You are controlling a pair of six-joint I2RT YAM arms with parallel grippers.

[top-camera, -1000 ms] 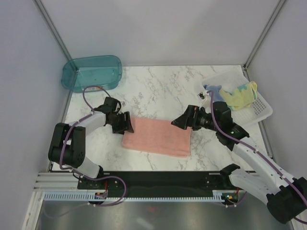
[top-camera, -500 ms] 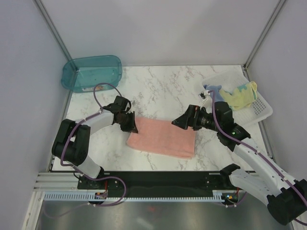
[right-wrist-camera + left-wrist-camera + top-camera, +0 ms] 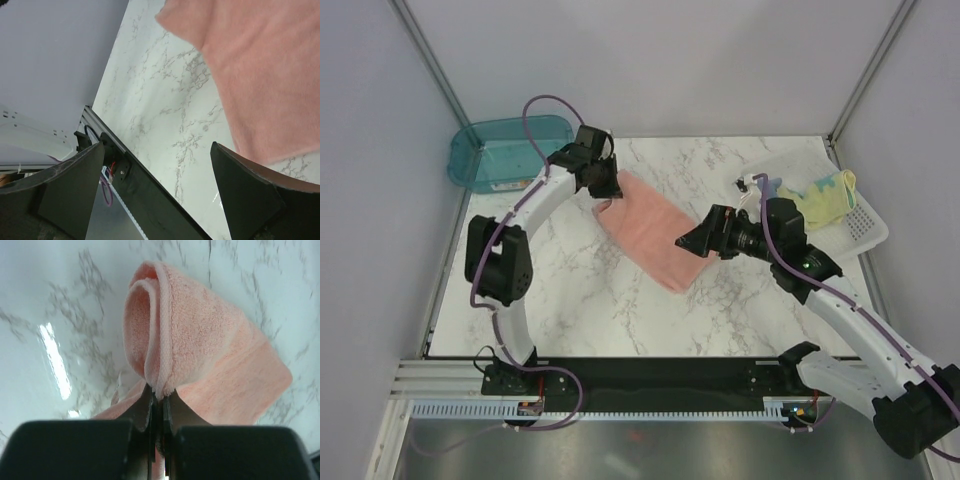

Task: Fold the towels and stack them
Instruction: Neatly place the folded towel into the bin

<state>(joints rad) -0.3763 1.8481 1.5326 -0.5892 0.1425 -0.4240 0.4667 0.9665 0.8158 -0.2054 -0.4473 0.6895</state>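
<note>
The salmon-pink towel [image 3: 645, 228] lies folded and slanted across the middle of the marble table. Its far left end is lifted, pinched in my left gripper [image 3: 605, 186], which is shut on it. The left wrist view shows the towel [image 3: 200, 340] hanging from the left gripper [image 3: 159, 396] in a rolled fold. My right gripper [image 3: 688, 243] hovers open at the towel's near right end, holding nothing. In the right wrist view the towel [image 3: 260, 65] is above the right gripper [image 3: 157, 150]. A pale yellow towel [image 3: 826, 195] and a light blue towel [image 3: 766, 187] lie bunched in the basket.
A white perforated basket [image 3: 865, 232] stands at the right edge of the table. A teal plastic bin [image 3: 505, 150] sits at the back left, close to the left of the left gripper. Grey walls enclose the table on three sides.
My left gripper shut on the pink towel's left end and carried it toward the back of the table. The towel swung from lying crosswise to a diagonal. The right arm barely moved.
</note>
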